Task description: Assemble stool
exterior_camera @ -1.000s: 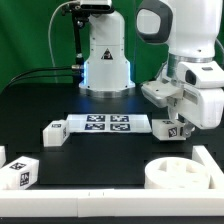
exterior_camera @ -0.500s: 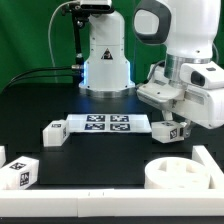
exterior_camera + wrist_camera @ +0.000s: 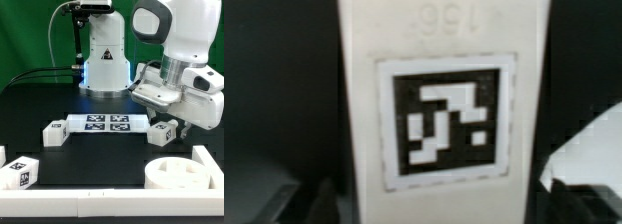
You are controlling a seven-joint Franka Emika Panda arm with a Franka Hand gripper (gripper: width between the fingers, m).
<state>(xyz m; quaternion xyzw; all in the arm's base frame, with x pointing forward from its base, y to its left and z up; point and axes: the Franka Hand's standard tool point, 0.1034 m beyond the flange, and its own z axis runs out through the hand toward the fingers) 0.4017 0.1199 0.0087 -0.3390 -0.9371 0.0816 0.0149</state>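
A white stool leg (image 3: 163,130) with a black-and-white tag lies on the black table by the marker board's right end in the exterior view. My gripper (image 3: 169,123) is right over it, tilted. In the wrist view the leg (image 3: 441,60) fills the middle of the picture, tag facing the camera. My gripper (image 3: 438,208) straddles it, and the dark fingers (image 3: 304,203) stand off its sides, open. The round dish-like seat (image 3: 182,172) rests at the front right. A second leg (image 3: 55,131) lies at the board's left end, and a third (image 3: 20,170) at the front left.
The marker board (image 3: 108,124) lies in the middle of the table. A white rail (image 3: 100,208) runs along the front edge, with an upright white piece (image 3: 207,160) beside the seat. The arm's white base (image 3: 105,60) stands behind the board.
The jaws have parted from the leg they were shut on. The wrist has swung and leaned toward the exterior view's left, and the leg has shifted slightly that way.
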